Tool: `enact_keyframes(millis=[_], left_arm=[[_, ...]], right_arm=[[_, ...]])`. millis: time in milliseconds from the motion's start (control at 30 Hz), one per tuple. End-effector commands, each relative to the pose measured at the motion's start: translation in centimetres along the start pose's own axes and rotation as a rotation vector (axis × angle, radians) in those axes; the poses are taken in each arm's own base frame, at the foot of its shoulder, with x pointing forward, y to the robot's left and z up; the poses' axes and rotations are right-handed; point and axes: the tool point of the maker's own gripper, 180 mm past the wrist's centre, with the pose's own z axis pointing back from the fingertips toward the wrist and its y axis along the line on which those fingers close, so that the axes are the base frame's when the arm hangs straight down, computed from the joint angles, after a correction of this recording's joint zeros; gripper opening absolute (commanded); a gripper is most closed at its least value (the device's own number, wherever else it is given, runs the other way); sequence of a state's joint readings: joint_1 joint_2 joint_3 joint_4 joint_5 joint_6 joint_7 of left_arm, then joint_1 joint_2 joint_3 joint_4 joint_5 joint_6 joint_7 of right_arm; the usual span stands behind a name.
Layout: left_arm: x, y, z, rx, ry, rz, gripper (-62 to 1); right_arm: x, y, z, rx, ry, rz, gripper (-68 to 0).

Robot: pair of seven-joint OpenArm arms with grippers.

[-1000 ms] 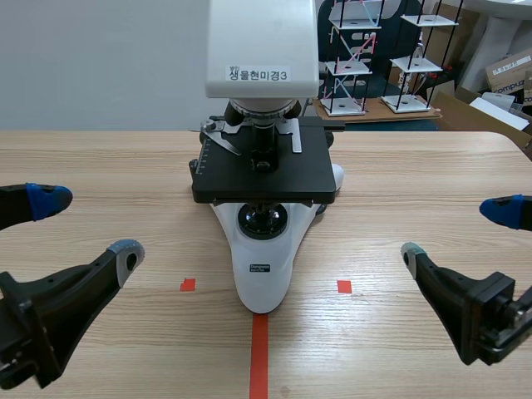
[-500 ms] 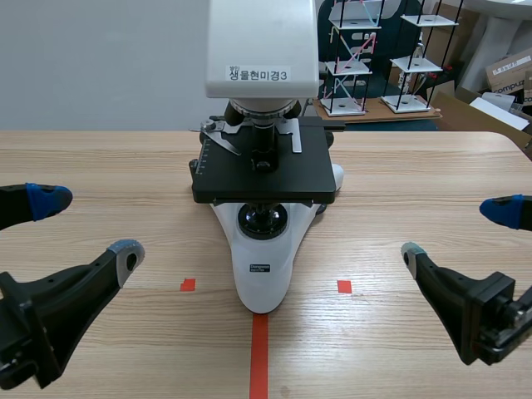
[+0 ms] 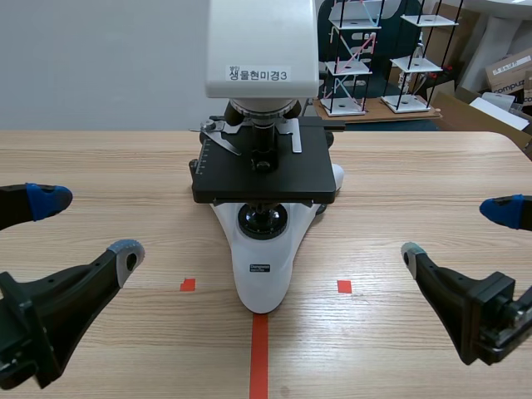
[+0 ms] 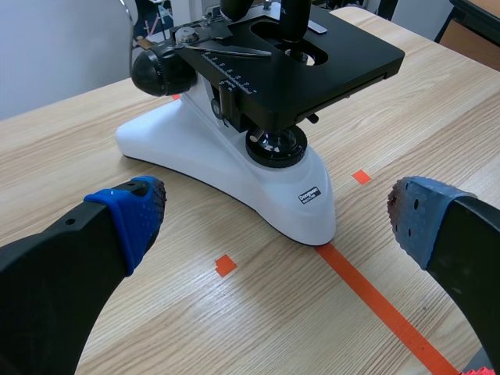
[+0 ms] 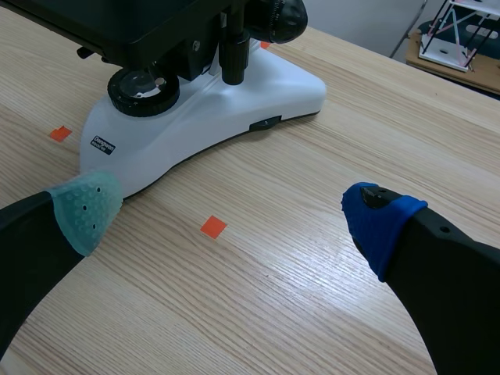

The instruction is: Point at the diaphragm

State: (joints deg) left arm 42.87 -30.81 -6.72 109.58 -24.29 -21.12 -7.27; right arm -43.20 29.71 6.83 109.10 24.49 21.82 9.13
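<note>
The light is bright and even and seems to fall from above. On the wooden table the shadows are soft, only a faint dark edge beside the white microscope. Under its black stage it is dim. In the left wrist view the black knob carries a pale glare.

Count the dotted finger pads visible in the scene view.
4. The left gripper carries a blue pad and a grey pad; the right gripper a second blue pad and a grey-green pad. Both flank the microscope; none looks hidden.
</note>
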Motion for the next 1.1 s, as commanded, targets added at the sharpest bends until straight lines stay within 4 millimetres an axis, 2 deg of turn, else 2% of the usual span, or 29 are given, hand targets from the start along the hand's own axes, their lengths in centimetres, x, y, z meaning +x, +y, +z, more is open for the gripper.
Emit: enact_keyframes(millis=[0,367,467,500,567,633,733,800,967,1067], left_arm=[[0.8,-0.1,-0.1,-0.002,-0.031,0.001,-0.7],[0.8,-0.1,-0.1,-0.001,-0.031,0.001,-0.8],[0.8,-0.1,-0.1,-0.001,-0.03,0.0,-3.7],[0.8,-0.1,-0.1,-0.001,-0.03,0.0,-5.7],[0.8,0.1,-0.1,0.012,-0.028,-0.001,-13.6],[0.5,0.4,0.0,0.028,-0.023,0.004,-25.2],[-0.7,0.6,0.2,0.047,-0.001,0.032,-47.2],[-1.7,0.8,0.4,0.059,0.005,0.06,-57.5],[-3.7,0.9,1.3,0.097,-0.068,0.097,-58.2],[-5.8,1.4,2.0,0.132,-0.115,0.095,-58.2]], right_arm=[[1.3,0.0,-0.1,0.004,-0.044,0.01,-5.4],[1.3,0.0,-0.1,0.004,-0.044,0.01,-5.4],[1.3,0.0,-0.1,0.004,-0.044,0.01,-5.4],[1.3,0.0,-0.1,0.004,-0.044,0.01,-5.4],[1.3,0.0,-0.1,0.004,-0.044,0.01,-5.4],[1.3,0.0,-0.1,0.004,-0.044,0.01,-5.4],[1.3,0.0,-0.1,0.004,-0.044,0.01,-5.4],[1.3,0.0,-0.1,0.005,-0.044,0.01,-5.4],[1.3,0.0,-0.1,0.005,-0.044,0.01,-5.4],[1.3,0.0,-0.1,0.005,-0.045,0.01,-5.4]])
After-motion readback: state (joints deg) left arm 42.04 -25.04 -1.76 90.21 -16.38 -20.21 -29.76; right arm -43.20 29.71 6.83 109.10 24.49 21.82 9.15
